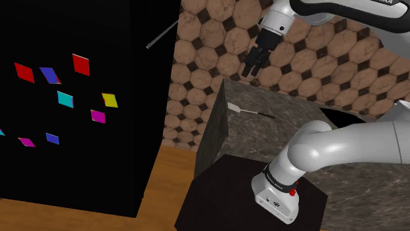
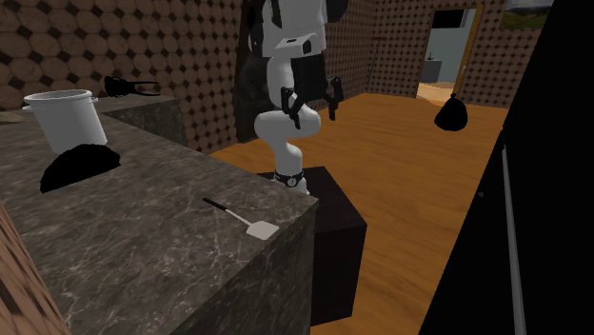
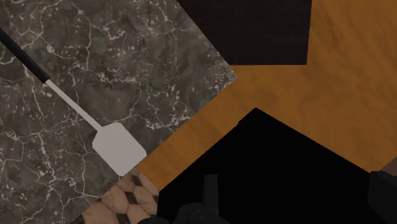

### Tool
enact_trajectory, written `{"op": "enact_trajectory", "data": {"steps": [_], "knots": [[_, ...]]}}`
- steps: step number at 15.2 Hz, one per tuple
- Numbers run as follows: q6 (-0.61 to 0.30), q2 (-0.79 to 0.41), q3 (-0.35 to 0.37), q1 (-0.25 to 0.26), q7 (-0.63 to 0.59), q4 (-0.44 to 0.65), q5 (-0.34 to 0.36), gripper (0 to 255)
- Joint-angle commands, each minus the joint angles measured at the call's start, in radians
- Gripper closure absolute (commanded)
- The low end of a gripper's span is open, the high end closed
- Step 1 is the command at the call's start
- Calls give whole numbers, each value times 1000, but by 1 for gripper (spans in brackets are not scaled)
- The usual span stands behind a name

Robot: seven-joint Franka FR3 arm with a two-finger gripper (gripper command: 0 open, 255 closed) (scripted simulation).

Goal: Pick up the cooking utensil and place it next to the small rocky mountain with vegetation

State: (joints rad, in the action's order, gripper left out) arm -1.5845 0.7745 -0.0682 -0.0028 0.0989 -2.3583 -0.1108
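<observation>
Gripper (image 1: 251, 70) hung open and empty, high off the counter (image 2: 143, 219) — I'd come down over the spatula (image 3: 118, 147) handle, fingers crosswise — not the blade.

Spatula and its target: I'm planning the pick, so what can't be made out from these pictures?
Spatula handle end: wrist view, cut off by the picture's edge.
Dark mound on the counter: second exterior view, drawn near black, so rock or vegetation cannot be told.
Dark thing beyond the white pot: second exterior view, too small to name.
</observation>
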Motion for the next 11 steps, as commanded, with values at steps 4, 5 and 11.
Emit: {"op": "enact_trajectory", "data": {"steps": [4,5,11], "knots": [[-37,29,-46,0,114,-82,58,0],[-51,37,-63,-1,152,-107,79,0],[-152,46,-175,-14,381,-231,217,0]]}}
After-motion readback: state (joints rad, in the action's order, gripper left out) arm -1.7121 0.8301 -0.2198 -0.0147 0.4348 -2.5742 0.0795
